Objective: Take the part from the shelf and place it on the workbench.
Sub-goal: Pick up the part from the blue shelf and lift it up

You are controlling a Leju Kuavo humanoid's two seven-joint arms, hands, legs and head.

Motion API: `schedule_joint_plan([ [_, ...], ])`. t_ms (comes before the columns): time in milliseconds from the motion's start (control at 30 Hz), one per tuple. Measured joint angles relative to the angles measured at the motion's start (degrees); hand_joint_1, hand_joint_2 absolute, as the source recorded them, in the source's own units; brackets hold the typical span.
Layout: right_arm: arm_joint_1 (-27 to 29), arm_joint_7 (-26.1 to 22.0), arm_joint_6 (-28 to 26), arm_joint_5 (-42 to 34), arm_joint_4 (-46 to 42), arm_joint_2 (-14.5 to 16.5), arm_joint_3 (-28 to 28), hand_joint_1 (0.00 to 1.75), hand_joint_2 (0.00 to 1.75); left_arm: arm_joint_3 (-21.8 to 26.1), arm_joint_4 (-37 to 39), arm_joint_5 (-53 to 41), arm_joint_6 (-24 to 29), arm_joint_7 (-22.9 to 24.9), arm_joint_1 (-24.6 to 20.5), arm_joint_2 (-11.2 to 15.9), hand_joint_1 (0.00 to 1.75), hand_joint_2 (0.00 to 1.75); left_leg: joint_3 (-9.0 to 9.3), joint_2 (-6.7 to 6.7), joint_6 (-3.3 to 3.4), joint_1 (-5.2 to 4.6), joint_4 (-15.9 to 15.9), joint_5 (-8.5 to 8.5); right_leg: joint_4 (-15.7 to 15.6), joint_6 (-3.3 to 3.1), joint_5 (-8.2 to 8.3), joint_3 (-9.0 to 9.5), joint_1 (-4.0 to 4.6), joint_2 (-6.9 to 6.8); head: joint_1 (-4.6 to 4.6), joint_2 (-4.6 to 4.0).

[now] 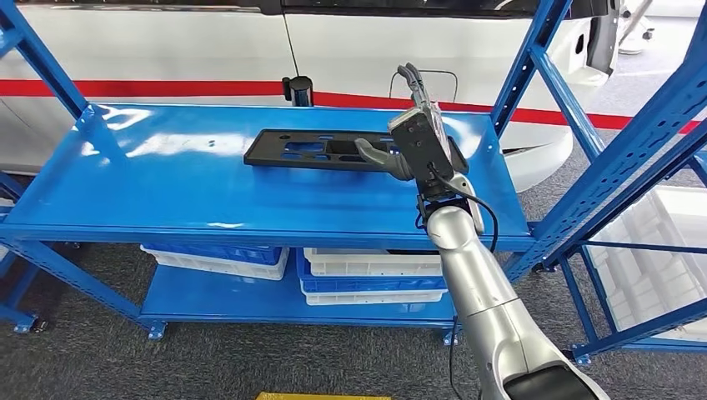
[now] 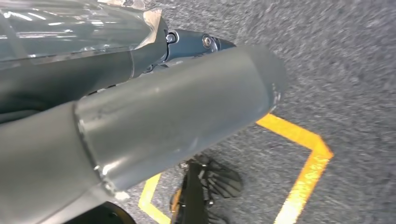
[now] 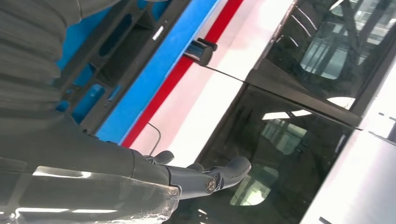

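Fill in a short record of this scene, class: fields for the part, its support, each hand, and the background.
part: flat black plastic panel with cut-outs, lying flat
support: top level of the blue shelf
right hand: raised over the panel's right end, fingers apart, thumb low by the panel; contact unclear
left hand: hangs over grey carpet with yellow floor marking
lower shelf: white and blue bins
background: white vehicle behind red barrier belt

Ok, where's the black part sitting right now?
In the head view the black part lies flat on the blue shelf, toward its back right, with the right hand over its right end.
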Motion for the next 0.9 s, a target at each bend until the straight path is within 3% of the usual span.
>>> schedule_joint_plan([
  [67,-0.1,0.0,0.0,0.0,-0.1,-0.1,0.0,0.00,1.75,0.0,0.0,0.0,-0.1,0.0,-0.1,-0.2,0.00,0.00,0.57,-0.13,-0.53,0.08,0.0,-0.25,-2.4,-1.71,0.55,0.98,0.56,0.23,0.02,0.00],
  [100,-0.2,0.0,0.0,0.0,-0.2,-0.1,0.0,0.00,1.75,0.0,0.0,0.0,-0.1,0.0,-0.2,-0.2,0.00,0.00,0.81,-0.16,-0.82,0.10,0.2,-0.17,-2.8,-2.43,0.46,1.56,0.45,0.30,0.14,0.00],
  [167,-0.2,0.0,0.0,0.0,-0.5,0.0,0.0,0.00,1.75,0.0,0.0,0.1,-0.1,-0.1,-0.2,-0.2,0.00,0.00,0.62,-0.01,-1.19,0.07,2.0,-0.62,-3.8,-3.25,1.18,3.31,-0.40,0.24,0.13,0.00],
  [233,-0.5,0.0,0.0,0.0,-0.6,0.0,0.0,0.00,1.75,0.0,0.0,0.1,-0.1,-0.1,-0.3,-0.1,0.00,0.00,-1.86,0.12,-1.58,0.22,6.8,-2.68,-4.2,-3.69,1.20,4.83,-0.97,0.09,0.03,0.00],
  [300,-0.4,0.0,0.0,0.0,-0.6,0.1,0.0,0.00,1.75,0.0,0.0,0.1,-0.1,-0.1,-0.3,0.0,0.00,0.00,-6.39,0.24,-2.25,0.44,13.4,-5.26,-4.2,-3.83,0.67,5.36,-0.93,0.08,-0.10,0.00],
  [333,-0.2,0.0,0.0,0.1,-0.6,0.1,0.0,0.00,1.75,0.0,0.0,0.1,-0.1,-0.1,-0.2,0.0,0.00,0.00,-8.38,0.29,-2.61,0.61,15.4,-5.92,-4.1,-3.74,0.28,5.65,-0.95,0.14,-0.07,0.00],
  [367,0.1,0.0,0.1,0.1,-0.6,0.1,0.0,0.00,1.75,0.0,0.0,0.1,0.0,-0.1,-0.1,0.1,0.00,0.00,-9.43,0.37,-2.95,0.84,15.5,-5.53,-4.1,-3.46,-0.16,6.02,-1.05,0.24,-0.11,0.00],
  [400,0.3,0.0,0.1,0.1,-0.6,0.1,0.0,0.00,1.75,0.0,0.0,0.2,0.0,0.0,-0.1,0.2,0.00,0.00,-9.47,0.48,-3.28,1.13,13.6,-3.94,-4.0,-3.12,-0.66,6.50,-1.21,0.35,-0.11,0.00],
  [467,0.5,0.0,0.2,0.2,-0.6,0.2,0.0,0.00,1.75,0.0,0.1,0.3,0.1,0.0,-0.1,0.3,0.00,0.00,-7.51,0.63,-4.01,1.73,6.4,1.28,-3.5,-2.27,-1.95,7.40,-1.44,0.47,-0.14,0.00],
  [533,0.4,0.0,0.2,0.3,-0.6,0.3,0.0,0.00,1.75,0.1,0.1,0.5,0.1,0.0,-0.1,0.2,0.00,0.00,-5.87,0.70,-3.69,1.88,1.8,3.23,-3.0,-1.41,-3.08,7.79,-1.25,0.55,-0.33,0.00],
  [600,0.3,0.0,0.3,0.3,-0.6,0.4,0.0,0.00,1.75,0.1,0.2,0.6,0.1,0.0,-0.1,0.2,0.00,0.00,-5.40,0.70,-2.51,1.57,1.5,2.85,-2.8,-0.69,-3.69,7.84,-0.82,0.62,-0.47,0.00],
  [667,0.2,0.0,0.3,0.4,-0.7,0.4,0.0,0.00,1.75,0.2,0.2,0.7,0.3,0.0,-0.2,0.1,0.00,0.00,-4.91,0.64,-1.74,1.51,1.4,3.36,-2.3,-0.08,-4.45,7.69,-0.77,0.51,-0.47,0.00],
  [733,-0.1,-0.1,0.3,0.4,-0.7,0.4,0.0,0.00,1.75,0.2,0.2,0.5,0.5,0.4,-0.3,0.2,0.00,0.00,-4.45,0.63,-1.15,1.59,1.1,3.11,2.6,0.27,-6.25,5.19,-1.11,0.35,-0.32,0.00],
  [833,0.3,-0.1,0.3,0.4,-0.7,0.2,0.0,0.00,1.75,0.2,0.3,-0.1,0.7,1.9,-0.3,0.2,0.00,0.00,-3.92,0.49,-0.67,1.55,1.0,2.40,14.8,0.63,-8.87,-2.78,-1.37,0.27,-0.16,0.00],
  [867,0.5,-0.1,0.3,0.4,-0.7,0.1,-0.1,0.00,1.75,0.1,0.3,-0.3,0.7,2.5,-0.3,0.2,0.00,0.00,-3.64,0.40,-0.67,1.53,1.0,2.13,16.0,0.91,-8.34,-4.36,-1.36,0.27,-0.14,0.00],
  [900,0.7,-0.1,0.3,0.4,-0.7,0.0,-0.1,0.00,1.75,0.1,0.3,-0.4,0.7,3.1,-0.3,0.2,0.00,0.00,-3.31,0.31,-0.71,1.51,1.0,1.87,15.1,1.25,-7.01,-4.83,-1.36,0.26,-0.13,0.00],
])
